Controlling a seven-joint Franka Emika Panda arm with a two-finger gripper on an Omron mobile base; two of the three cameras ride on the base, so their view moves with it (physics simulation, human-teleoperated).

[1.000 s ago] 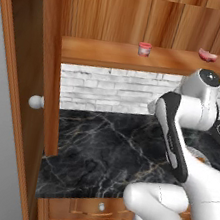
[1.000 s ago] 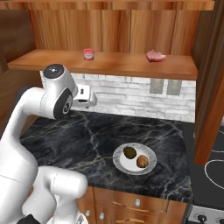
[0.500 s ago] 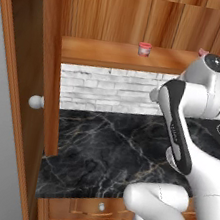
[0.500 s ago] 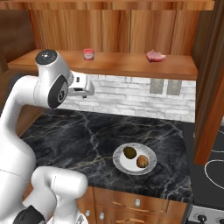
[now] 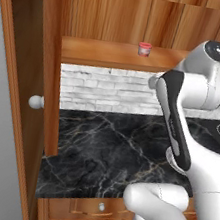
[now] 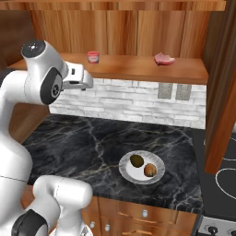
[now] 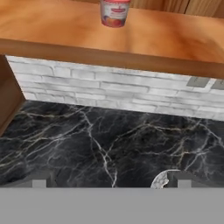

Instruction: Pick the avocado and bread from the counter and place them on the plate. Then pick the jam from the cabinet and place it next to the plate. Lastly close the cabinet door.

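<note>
Jam [image 6: 93,57]: one squat red-pink jar, red-pink lid, on wooden cabinet [image 6: 138,27] shelf.
Plate [image 6: 133,173]: one, round, white-grey, on black veined marble surface [image 6: 83,143].
Avocado [image 6: 136,160]: one dark olive lump on plate.
Bread [image 6: 150,170]: one orange-brown ball beside it.
End effector [image 7: 109,180]: fingers wide apart, empty.

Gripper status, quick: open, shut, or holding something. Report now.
Gripper: jaws open and empty, holding nothing; the jam stands untouched on the cabinet shelf ahead of it.
</note>
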